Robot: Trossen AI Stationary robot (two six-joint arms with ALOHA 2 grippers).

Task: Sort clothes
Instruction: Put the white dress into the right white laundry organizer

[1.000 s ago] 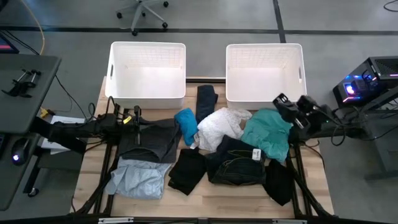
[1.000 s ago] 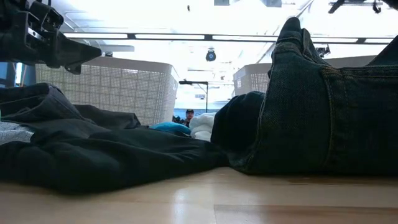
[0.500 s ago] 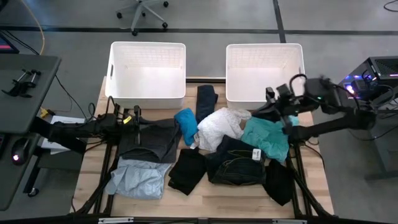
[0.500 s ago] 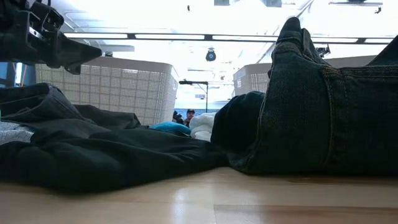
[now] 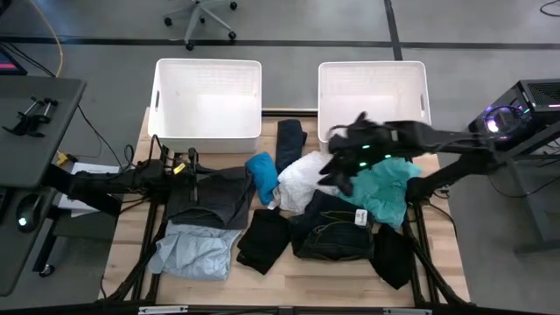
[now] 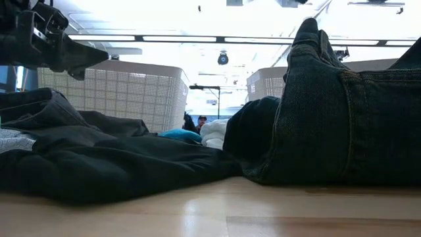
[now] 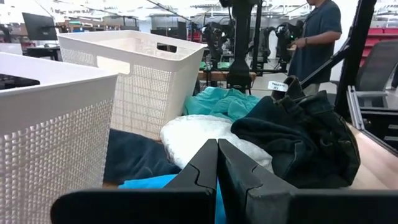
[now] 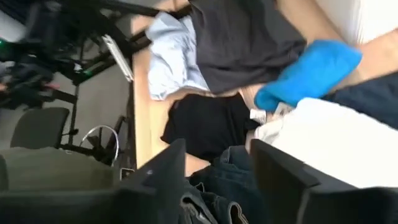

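Two white baskets (image 5: 208,96) sit behind the pile of clothes (image 5: 297,210), and both look empty. Not one piece is sorted yet. The right gripper (image 5: 337,171) hangs over the white top (image 5: 306,179), just in front of the right-hand basket. Its fingers are spread apart and hold nothing. The left gripper (image 7: 217,163) rests by the grey cloth (image 5: 214,197), in front of the left-hand basket, with fingers pressed together and empty. To do it well, go straight down, pinch only one piece, then lift it high.
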